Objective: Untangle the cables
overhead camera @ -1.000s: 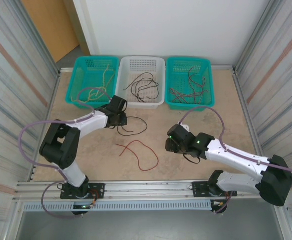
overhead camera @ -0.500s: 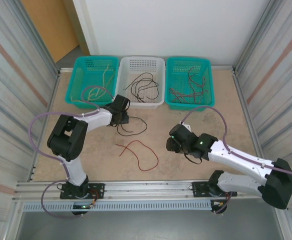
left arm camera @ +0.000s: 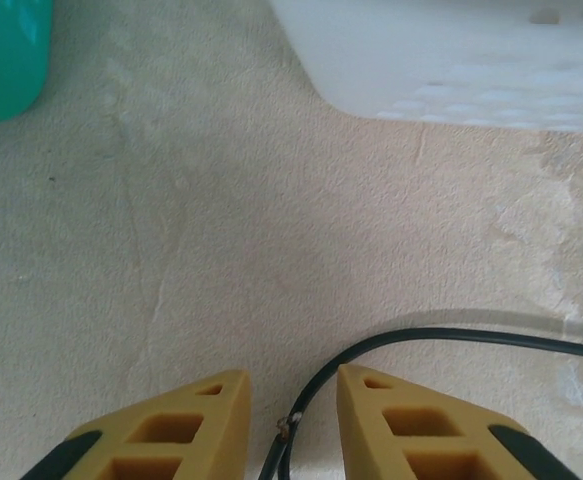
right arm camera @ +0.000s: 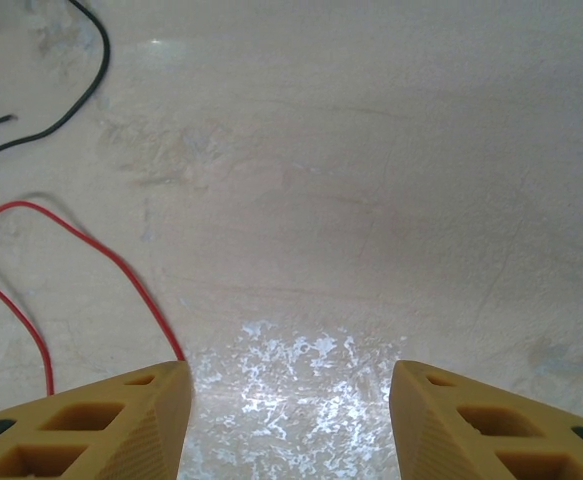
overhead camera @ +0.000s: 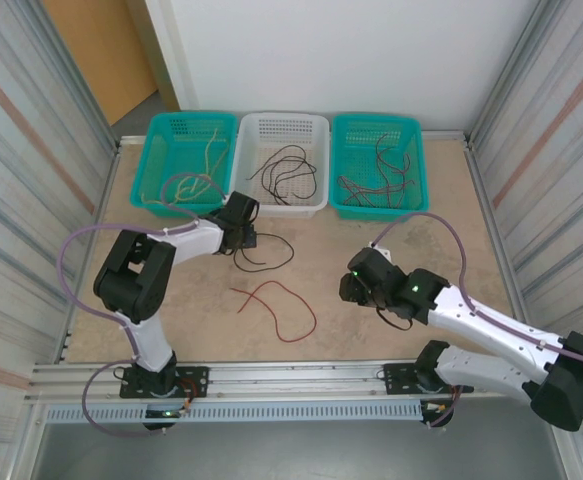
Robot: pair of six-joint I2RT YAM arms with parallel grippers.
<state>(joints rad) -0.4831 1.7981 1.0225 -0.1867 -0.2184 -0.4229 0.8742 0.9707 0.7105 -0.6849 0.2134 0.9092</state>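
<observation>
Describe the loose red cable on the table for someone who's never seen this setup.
Start at the white basket, middle of the back row. On the table in front of it, toward the near edge, lies the red cable, a loose curl. The black cable at the left end effector lies nearer the basket; this is the only red one outside a basket.

1. Left arm [overhead camera: 176,243]: elbow folded at near left, forearm reaching right and far.
2. Left gripper [left arm camera: 293,400]: pointed down, fingers [left arm camera: 206,410] a narrow gap apart.
3. Right arm [overhead camera: 481,322]: elbow folded at near right, forearm reaching left and far.
4. Right gripper [right arm camera: 289,385]: angled down, fingers [right arm camera: 121,410] spread wide.
</observation>
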